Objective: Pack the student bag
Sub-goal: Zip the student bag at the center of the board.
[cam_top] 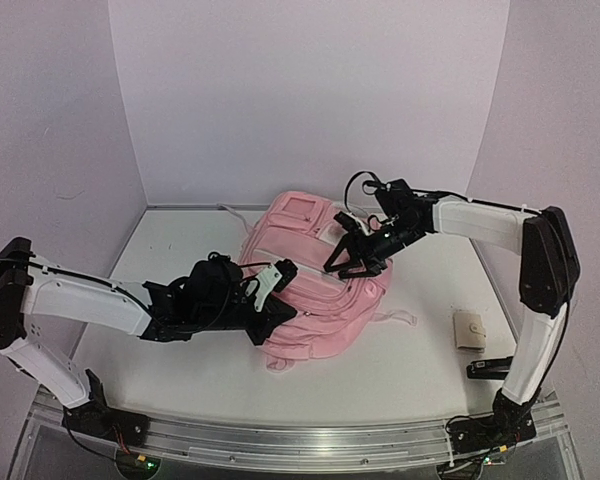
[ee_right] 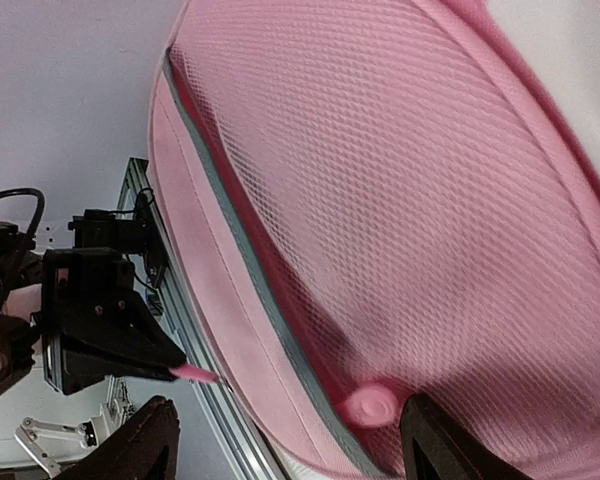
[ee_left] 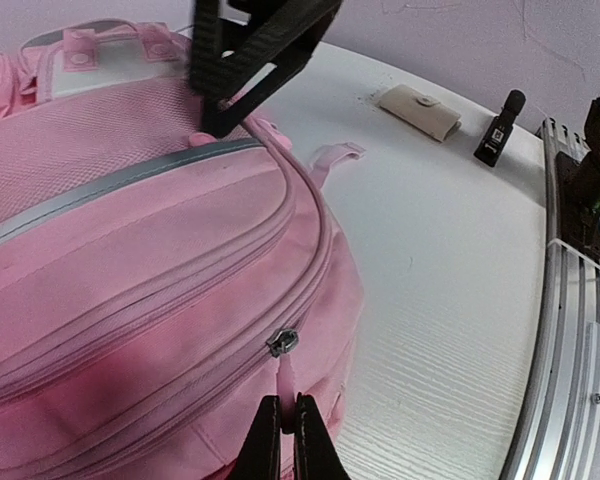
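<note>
Item: student bag [cam_top: 315, 290], pink. We find it lying flat at the middle of the white table [cam_top: 180, 260], between the two arms, with its zipped pockets facing up.

Fitting: pink zipper pull tab [ee_left: 285, 375] on the bag's near front edge, below a small metal slider [ee_left: 282, 342].

Left gripper [ee_left: 285, 440]: we record it clamped tight on that pull tab at the bag's near edge, with the jaws pressed together.

Right gripper [ee_right: 290, 450]: jaws spread wide over the pink mesh panel [ee_right: 410, 170] at the bag's right side, beside a grey zip line [ee_right: 250, 260]. A round pink button [ee_right: 370, 405] sits just beside one finger. We cannot tell whether the fingertips touch the fabric.

Sundries: a beige snap pouch [cam_top: 469, 329] on the table right of the bag, well apart from it, and a small black object [cam_top: 490, 367] just nearer the edge.
</note>
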Robot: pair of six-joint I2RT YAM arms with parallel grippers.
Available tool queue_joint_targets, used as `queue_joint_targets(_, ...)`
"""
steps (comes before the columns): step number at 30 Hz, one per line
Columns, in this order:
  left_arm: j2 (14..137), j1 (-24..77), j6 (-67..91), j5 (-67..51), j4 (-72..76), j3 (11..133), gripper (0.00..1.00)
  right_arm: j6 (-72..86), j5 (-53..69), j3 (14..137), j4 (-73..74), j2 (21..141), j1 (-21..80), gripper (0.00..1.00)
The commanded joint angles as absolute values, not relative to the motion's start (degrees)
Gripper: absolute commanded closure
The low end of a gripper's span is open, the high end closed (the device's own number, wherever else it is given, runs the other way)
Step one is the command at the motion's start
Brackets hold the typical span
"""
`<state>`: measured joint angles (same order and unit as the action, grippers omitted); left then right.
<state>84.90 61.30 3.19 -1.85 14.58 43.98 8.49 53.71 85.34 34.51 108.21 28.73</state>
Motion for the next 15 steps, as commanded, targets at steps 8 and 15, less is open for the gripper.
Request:
queue_joint_targets(8,79.46,60.12,4.23,3.87,16.13,43.15,1.00,7.09,56.00,71.75,35.05,101.47,24.84,0.33)
queue_joint_targets(15,81.93,60.34,3.09,-4.49,15.82,44.71,1.00,12.49,59.05,72.16,24.38,107.85,28.85,0.51)
